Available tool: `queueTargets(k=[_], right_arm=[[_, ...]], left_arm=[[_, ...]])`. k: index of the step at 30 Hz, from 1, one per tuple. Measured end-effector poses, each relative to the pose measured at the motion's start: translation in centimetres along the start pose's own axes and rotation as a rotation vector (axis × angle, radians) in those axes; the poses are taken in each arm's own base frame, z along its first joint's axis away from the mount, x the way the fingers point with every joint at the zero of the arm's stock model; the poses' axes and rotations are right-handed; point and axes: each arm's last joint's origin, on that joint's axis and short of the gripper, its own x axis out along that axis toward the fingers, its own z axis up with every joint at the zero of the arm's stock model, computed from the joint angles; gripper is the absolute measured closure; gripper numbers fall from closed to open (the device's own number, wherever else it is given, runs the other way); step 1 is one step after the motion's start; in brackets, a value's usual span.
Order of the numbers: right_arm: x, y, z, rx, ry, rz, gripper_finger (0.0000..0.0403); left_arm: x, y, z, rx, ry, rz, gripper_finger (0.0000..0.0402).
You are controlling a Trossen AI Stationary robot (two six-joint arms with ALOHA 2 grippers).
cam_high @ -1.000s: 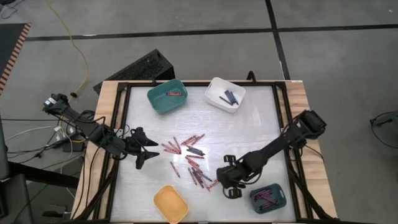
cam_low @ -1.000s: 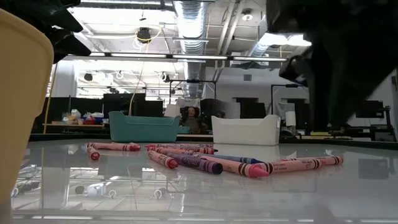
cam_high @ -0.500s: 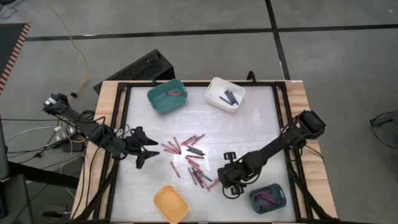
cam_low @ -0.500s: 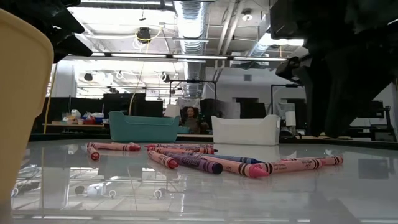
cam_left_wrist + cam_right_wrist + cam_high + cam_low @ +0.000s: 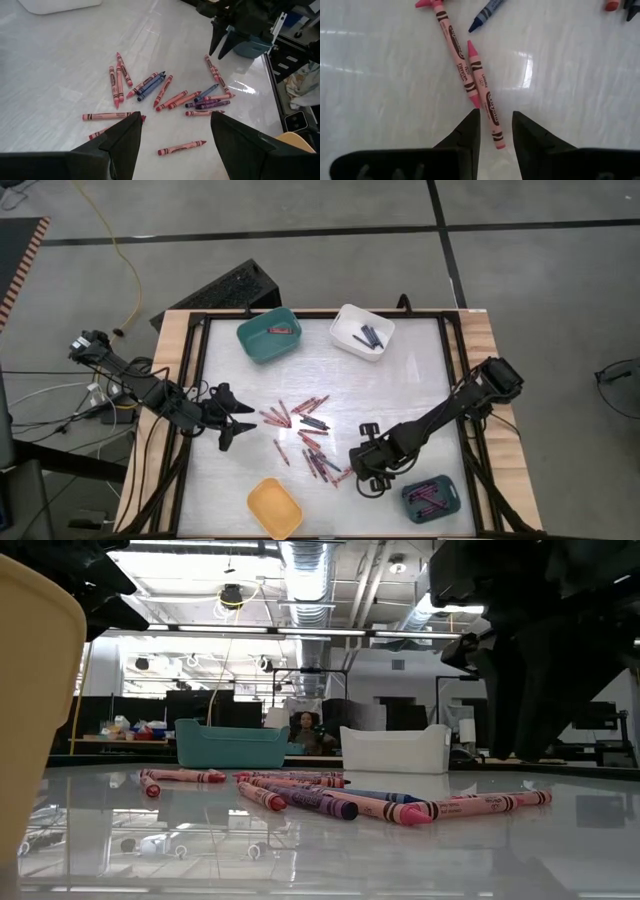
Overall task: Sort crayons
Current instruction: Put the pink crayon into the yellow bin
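Several crayons, red, pink and dark blue, lie scattered flat on the white table top, also seen in the low view. My right gripper hangs over the pile's near right edge, fingers pointing steeply down and open. In its wrist view the gripper stands astride the lower end of a pink crayon without touching it; a second pink crayon lies beside that one. My left gripper waits open at the table's left side, above the table, with the pile ahead of its fingers.
A teal bin with a red crayon and a white bin with dark blue crayons stand at the far edge. A yellow bin sits at the near edge. A dark bin with purple crayons sits near right, beside my right arm.
My right gripper has turned a little at the wrist while staying over the same spot at the pile's near right edge. The crayons have not moved.
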Motion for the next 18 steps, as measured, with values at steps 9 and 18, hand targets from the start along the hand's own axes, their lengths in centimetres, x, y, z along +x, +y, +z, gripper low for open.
queueTargets(k=[9,18], right_arm=[[0.0,-0.01,-0.06,-0.001,0.005,-0.001,0.0296],[-0.01,0.05,-0.06,0.006,0.005,0.002,0.0296]], left_arm=[[0.0,0.0,0.0,-0.003,0.0,0.0,0.0174],[0.0,0.0,0.0,0.004,0.001,-0.001,0.0174]])
